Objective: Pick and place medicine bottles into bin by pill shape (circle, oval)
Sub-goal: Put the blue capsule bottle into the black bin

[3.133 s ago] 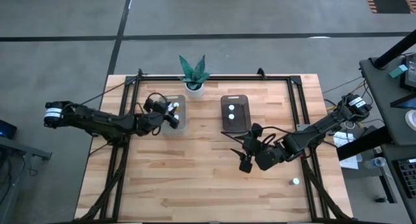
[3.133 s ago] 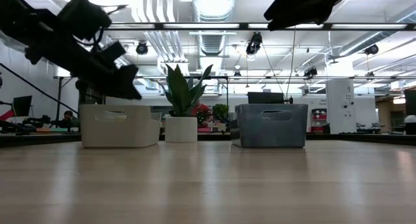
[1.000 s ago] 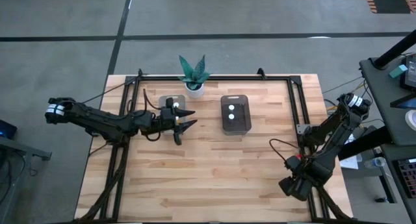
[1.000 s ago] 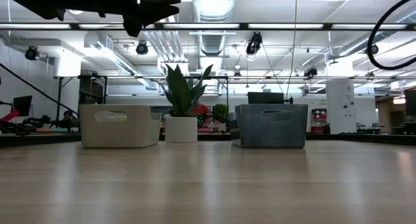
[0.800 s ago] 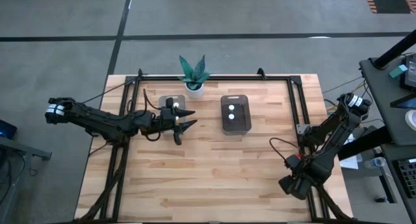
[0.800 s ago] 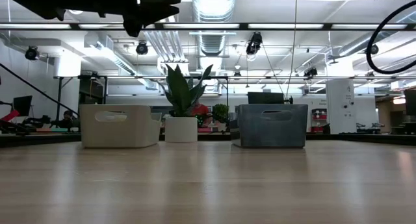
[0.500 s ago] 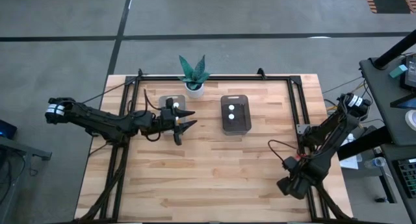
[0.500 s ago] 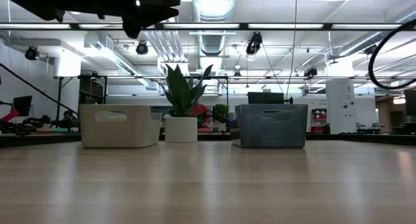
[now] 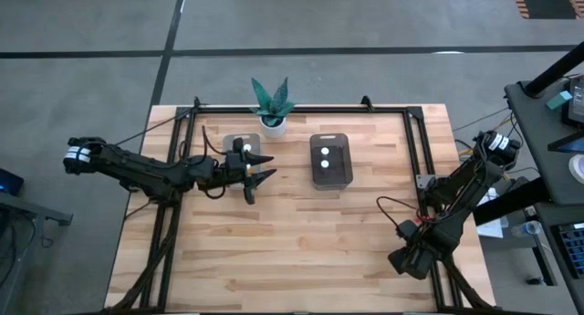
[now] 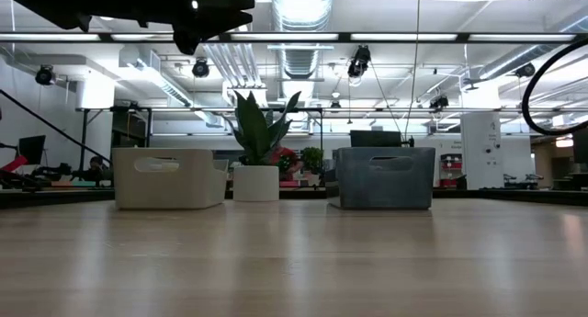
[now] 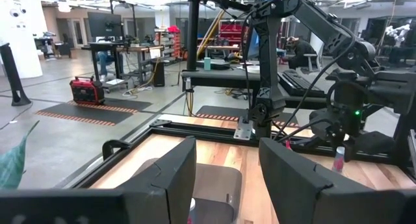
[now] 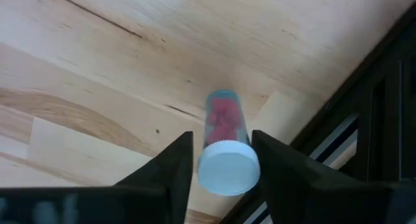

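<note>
Bottle and fingers are what the next move turns on: in the right wrist view the small clear bottle with pink pills stands upright, its white cap between the two dark fingers, its long axis running straight away from them. The fingers stand just beside the cap on either side; I cannot tell whether they pinch it yet. The right gripper is low at the table's near right corner, close to the black frame rail, so room on that side is tight. The wood table is flat and bare around it. The left gripper, fingers apart, hovers beside the clear bin; the dark bin holds two bottles.
</note>
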{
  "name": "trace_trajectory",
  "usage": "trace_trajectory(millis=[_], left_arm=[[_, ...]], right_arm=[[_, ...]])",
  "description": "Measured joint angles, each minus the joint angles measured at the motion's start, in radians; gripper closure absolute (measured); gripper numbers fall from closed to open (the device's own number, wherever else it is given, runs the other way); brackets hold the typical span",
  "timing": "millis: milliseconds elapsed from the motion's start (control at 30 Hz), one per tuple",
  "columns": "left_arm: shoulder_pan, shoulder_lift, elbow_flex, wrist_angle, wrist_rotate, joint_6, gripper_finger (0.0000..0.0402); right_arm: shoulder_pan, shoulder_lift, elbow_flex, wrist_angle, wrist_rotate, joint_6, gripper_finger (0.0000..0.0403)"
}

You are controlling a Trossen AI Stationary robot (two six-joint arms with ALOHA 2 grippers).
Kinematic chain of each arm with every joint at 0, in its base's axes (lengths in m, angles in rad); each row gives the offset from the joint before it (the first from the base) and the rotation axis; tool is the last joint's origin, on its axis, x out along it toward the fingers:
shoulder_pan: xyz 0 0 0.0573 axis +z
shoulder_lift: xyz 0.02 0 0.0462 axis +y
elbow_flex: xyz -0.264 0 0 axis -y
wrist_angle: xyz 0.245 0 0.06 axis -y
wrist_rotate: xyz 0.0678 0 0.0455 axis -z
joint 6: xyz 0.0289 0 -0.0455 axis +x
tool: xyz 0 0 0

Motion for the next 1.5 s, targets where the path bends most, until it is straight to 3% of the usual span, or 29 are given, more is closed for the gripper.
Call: trace_trajectory(millis=[233,500,667,900,1233,1500], left_arm=[[0.0,0.0,0.0,0.0,0.0,0.0,0.0249],[0.0,0.0,0.0,0.0,0.0,0.011,0.0249],[0.0,0.0,0.005,0.002,-0.001,0.055,0.0249],[0.001,-0.011,0.005,0.001,-0.001,0.081,0.0249],[0.001,-0.025,0.0,0.0,-0.001,0.081,0.0249],[0.001,-0.025,0.0,-0.005,-0.001,0.081,0.0249]], right_arm=[[0.0,0.0,0.0,0.0,0.0,0.002,0.0299],[-0.031,0.0,0.01,0.014,0.002,0.001,0.0285],[-0.114,0.0,0.071,0.016,0.086,-0.093,0.0292],[-0.298,0.016,0.187,0.014,0.178,-0.337,0.0295],[-0.576,0.121,0.418,-0.011,0.187,-0.854,0.0295],[-0.799,0.243,0.629,-0.177,0.204,-1.246,0.0295]])
